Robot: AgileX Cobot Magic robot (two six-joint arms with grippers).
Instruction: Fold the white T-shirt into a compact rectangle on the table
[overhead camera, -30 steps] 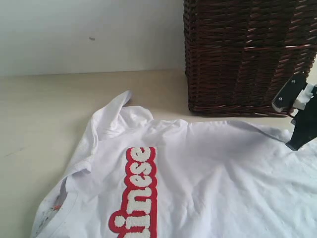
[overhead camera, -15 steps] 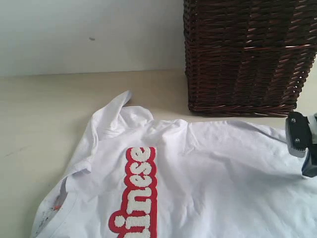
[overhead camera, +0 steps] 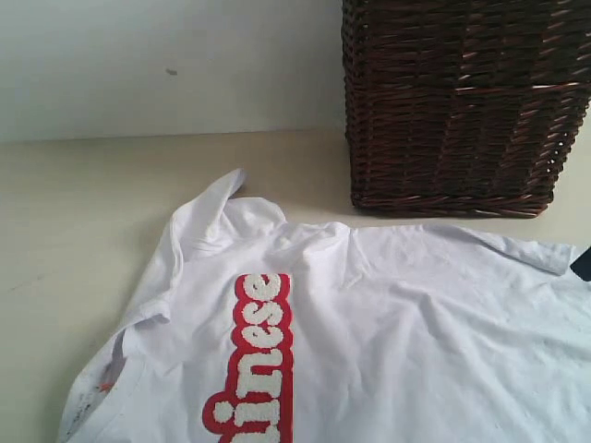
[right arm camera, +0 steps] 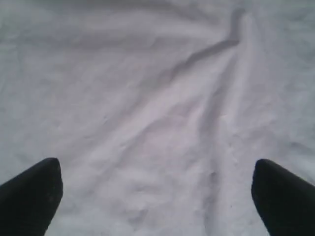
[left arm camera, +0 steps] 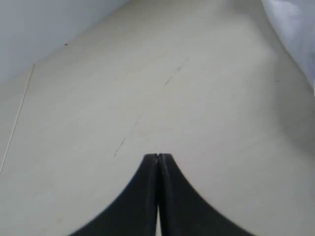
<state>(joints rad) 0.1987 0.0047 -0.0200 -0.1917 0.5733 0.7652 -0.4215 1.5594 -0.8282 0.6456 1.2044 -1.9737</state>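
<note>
right gripper (right arm camera: 157, 172) gapes over white t-shirt (right arm camera: 147, 98); left gripper (left arm camera: 158, 157), pinched together, over table (left arm camera: 98, 98); only exterior shows basket (overhead camera: 462, 101).

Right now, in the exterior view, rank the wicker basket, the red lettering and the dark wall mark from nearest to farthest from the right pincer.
1. Wicker basket: just behind the right pincer, which shows at the view's right edge.
2. Red lettering: on the white T-shirt, lower left of centre.
3. Dark wall mark: far upper left.
</note>
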